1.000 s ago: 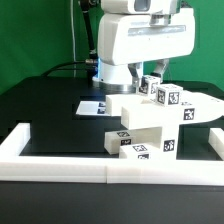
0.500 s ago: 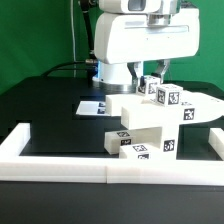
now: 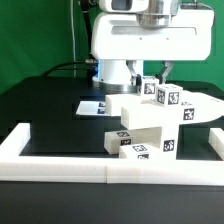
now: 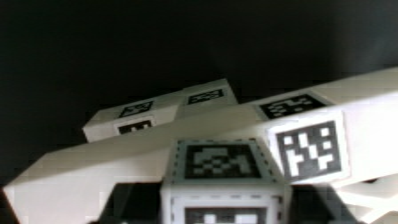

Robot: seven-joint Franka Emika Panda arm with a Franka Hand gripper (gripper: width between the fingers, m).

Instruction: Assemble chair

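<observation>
The partly built chair (image 3: 150, 125) stands at the front of the black table, a stack of white blocks with black-and-white tags. My gripper (image 3: 151, 76) hangs just behind its top and is shut on a small tagged white block (image 3: 150, 86). That block hovers beside another tagged cube (image 3: 168, 97) on top of the stack. In the wrist view the held block (image 4: 222, 170) fills the space between my dark fingers (image 4: 146, 200), with the gripper (image 4: 224, 205) right over the white chair parts (image 4: 107, 150). Whether the held block touches the stack cannot be told.
A low white border wall (image 3: 60, 165) runs along the front and sides of the black table. The marker board (image 3: 98, 104) lies flat behind the chair on the exterior view's left. A green backdrop closes off the back.
The gripper's white body has turned in place. The held block stays in nearly the same spot and the gripper has closed further.
</observation>
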